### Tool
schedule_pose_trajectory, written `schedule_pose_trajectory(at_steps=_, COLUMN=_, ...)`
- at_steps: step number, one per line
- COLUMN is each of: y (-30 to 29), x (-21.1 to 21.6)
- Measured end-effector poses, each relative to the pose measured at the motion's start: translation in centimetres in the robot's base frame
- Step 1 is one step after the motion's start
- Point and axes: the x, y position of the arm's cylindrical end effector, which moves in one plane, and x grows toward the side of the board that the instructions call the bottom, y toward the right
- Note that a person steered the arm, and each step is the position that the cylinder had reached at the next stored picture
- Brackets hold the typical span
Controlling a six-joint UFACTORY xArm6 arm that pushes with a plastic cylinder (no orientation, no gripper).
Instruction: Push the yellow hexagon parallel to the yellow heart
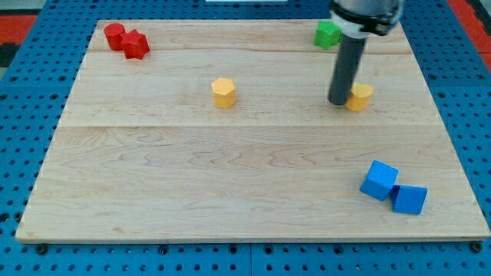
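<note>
My tip [338, 102] touches the small yellow block [360, 96] at three o'clock; its shape is partly hidden, so which is hexagon or heart is a guess. The other small yellow block [223, 92] sits at nine o'clock, well apart. An off-centre shove could spin the near block away. The dark rod stands upright; it has no jaws and holds nothing.

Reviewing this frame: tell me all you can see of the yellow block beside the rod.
The yellow block is small, solid-looking and matt, its exact shape hard to tell because the rod hides its left edge. It lies flat on the wooden board, right of centre, near the view's top. My tip sits at its left side, seemingly touching. Nothing else touches it; the green block lies apart, above.
</note>
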Motion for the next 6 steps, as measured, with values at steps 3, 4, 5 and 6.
schedule_pose_trajectory(at_steps=3, y=-26.9, x=3.9)
schedule_pose_trajectory(at_steps=4, y=-23.8, x=-2.7)
schedule_pose_trajectory(at_steps=5, y=-21.2, x=-1.0)
schedule_pose_trajectory(at_steps=6, y=-13.4, x=0.9)
